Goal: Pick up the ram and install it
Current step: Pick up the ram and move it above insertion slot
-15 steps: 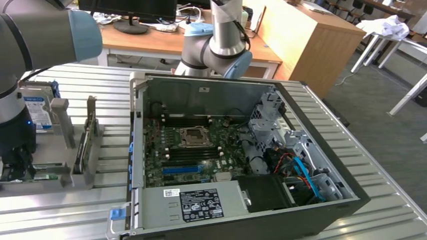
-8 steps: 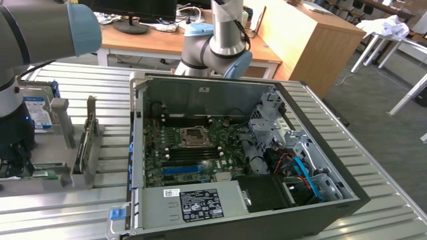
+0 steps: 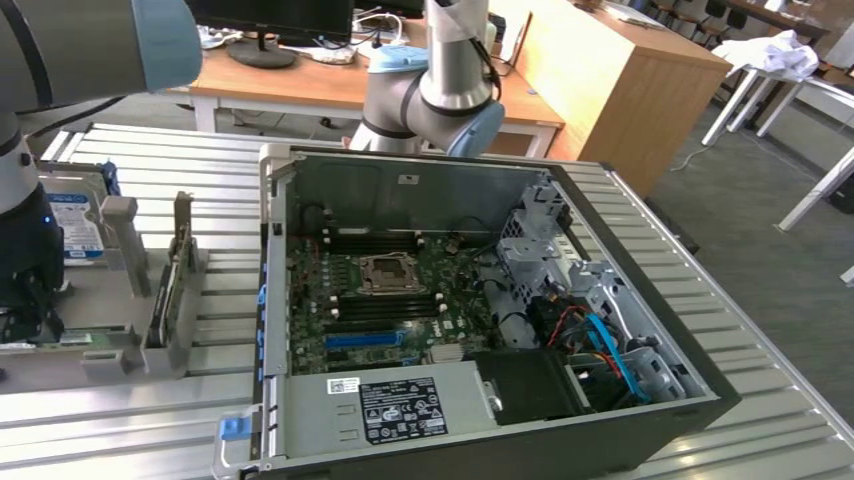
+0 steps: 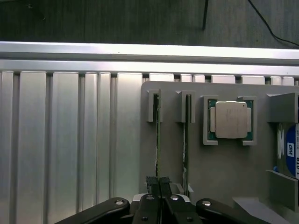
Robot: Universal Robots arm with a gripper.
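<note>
Slats of the table (image 3: 120,420) bore an open case (image 3: 400,185) in the exterior view, with the motherboard (image 3: 387,300) lying bare inside. At that view's left the arm (image 3: 27,200) stood over a grey holder (image 3: 114,360). The drive (image 3: 78,228) sat on edge there, and the ram (image 3: 74,343) showed as a thin green strip low in the holder. It was just past the arm's dark wrist, well apart from the case and not yet installed.

In the wrist view the gripper (image 4: 159,184) had its jaws drawn together with hardly a gap. Its tips were at the ram (image 4: 157,140), which stood on its thin edge in the holder (image 4: 219,172) with one end in a grey post. The seam between the fingers lined up with the stick, but whether they nipped it could not be told. A second stick (image 4: 186,135) stood parallel just beside the ram. Beyond it came the CPU (image 4: 231,120) in its frame, then the drive (image 4: 290,154). Table (image 4: 60,140) slats ran along the ram's other side.
</note>
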